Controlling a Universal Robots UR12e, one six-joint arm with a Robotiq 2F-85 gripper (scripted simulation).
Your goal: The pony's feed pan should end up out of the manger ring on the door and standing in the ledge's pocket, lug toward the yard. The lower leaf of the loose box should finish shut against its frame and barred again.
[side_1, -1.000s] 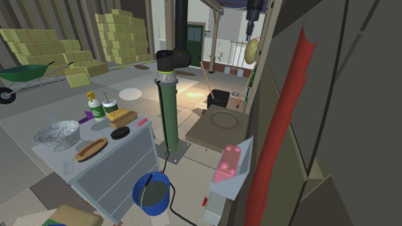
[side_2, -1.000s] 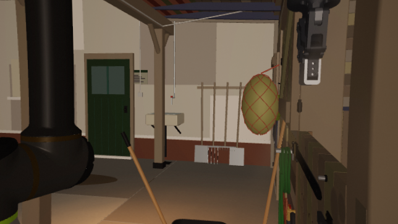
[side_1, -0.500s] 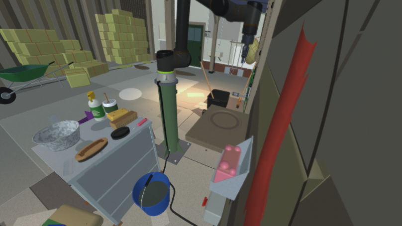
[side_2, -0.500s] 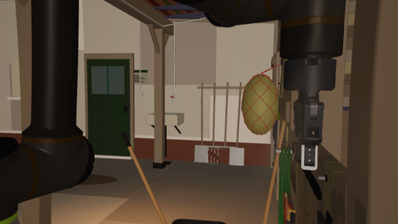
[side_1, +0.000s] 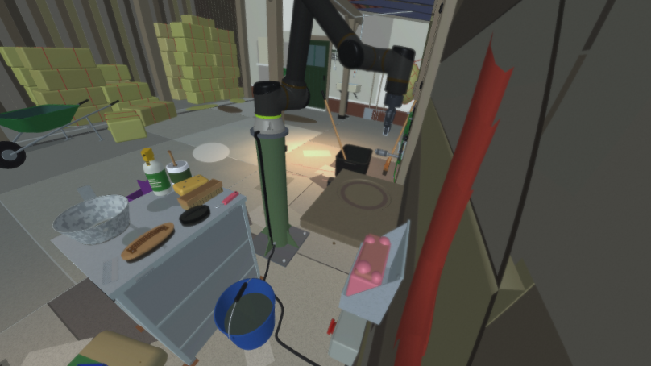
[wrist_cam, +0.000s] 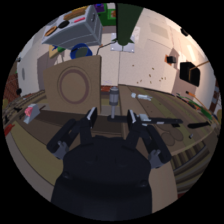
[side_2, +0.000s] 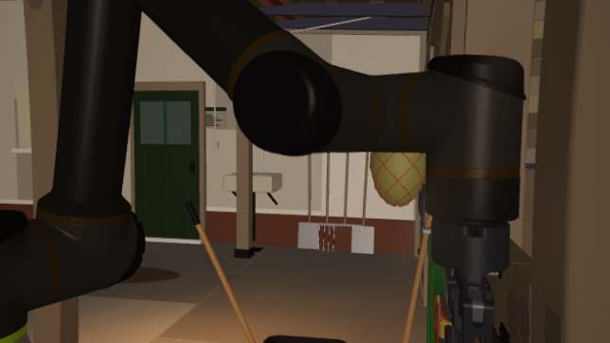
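Observation:
The feed pan is not in sight in any frame. The ledge (side_1: 352,205) is a tan slab with a round ringed pocket (wrist_cam: 73,86), jutting from the stable front. My gripper (wrist_cam: 112,116) hangs open and empty, pointing down beside the door (wrist_cam: 153,109). In the wrist camera a dark bar (wrist_cam: 147,119) with a grey upright knob (wrist_cam: 113,99) lies just below my fingers, running along the top of the lower leaf. My gripper (side_1: 386,127) is above and beyond the ledge, close to the frame post.
Behind stand hay bales (side_1: 195,59), a green door (side_2: 165,161) and a hanging hay net (side_2: 397,177). A black tub (side_1: 354,159) with a broom sits on the floor near the ledge. A grey cabinet (side_1: 150,236) carries grooming gear, with a blue bucket (side_1: 245,314) beside it.

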